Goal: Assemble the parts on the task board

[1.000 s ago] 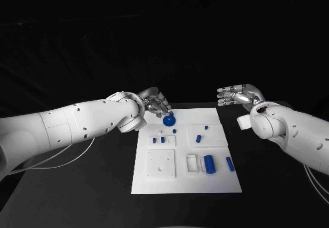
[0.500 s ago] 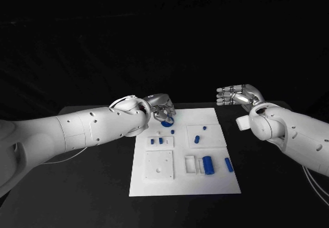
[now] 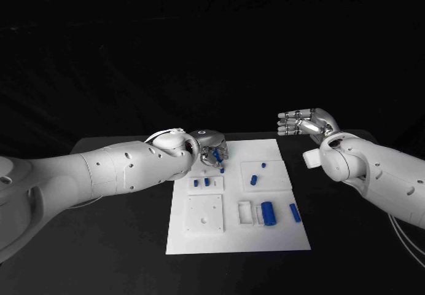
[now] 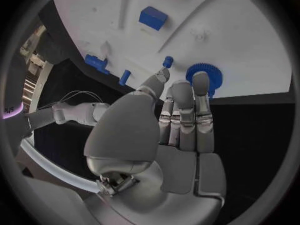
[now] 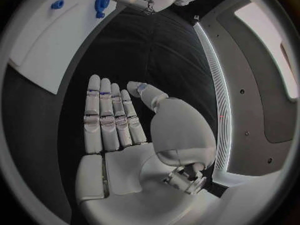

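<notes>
The white task board (image 3: 239,236) lies in the middle of the black table. A blue gear (image 4: 206,73) lies flat at its far left corner, and in the head view the gear (image 3: 218,157) is partly hidden. My left hand (image 3: 210,146) hovers over it with bent fingers (image 4: 200,82) whose tips reach the gear's rim; I cannot tell if they touch. A small blue peg (image 4: 167,61) stands just beyond the thumb. My right hand (image 3: 301,123) is raised past the board's far right corner, fingers apart and holding nothing.
Two short blue pegs (image 3: 202,182) stand in a left inset, and another blue piece (image 3: 255,179) lies in the right inset. A larger blue cylinder (image 3: 270,212) and a slim blue part (image 3: 296,212) lie on the near right of the board.
My left hand has turned and come down over the gear, which it now partly covers; the left arm has swung further in. The right hand has stayed put.
</notes>
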